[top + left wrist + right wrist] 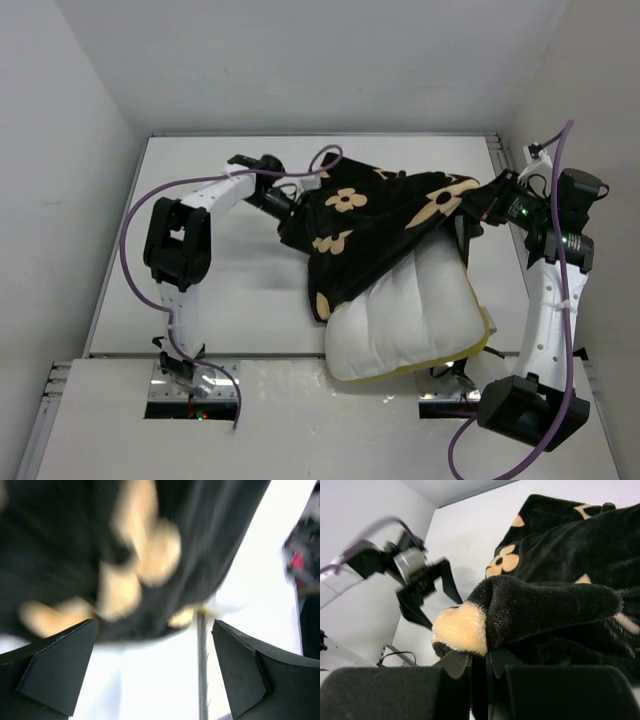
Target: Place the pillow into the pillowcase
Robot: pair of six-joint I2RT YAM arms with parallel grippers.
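Observation:
The black pillowcase (375,225) with tan flowers lies draped over the far half of the cream-white pillow (410,325), whose yellow band shows along its near edge. My right gripper (478,208) is shut on the pillowcase's right edge; in the right wrist view its jaws pinch a fold of the black and tan fabric (530,610). My left gripper (285,203) is at the pillowcase's left edge with its jaws open and empty; in the left wrist view the blurred pillowcase (110,555) hangs just beyond the fingers (55,670).
White walls enclose the white table (220,290) on the left, right and back. A thin seam (201,670) in the table runs below the left gripper. Purple cables loop over both arms.

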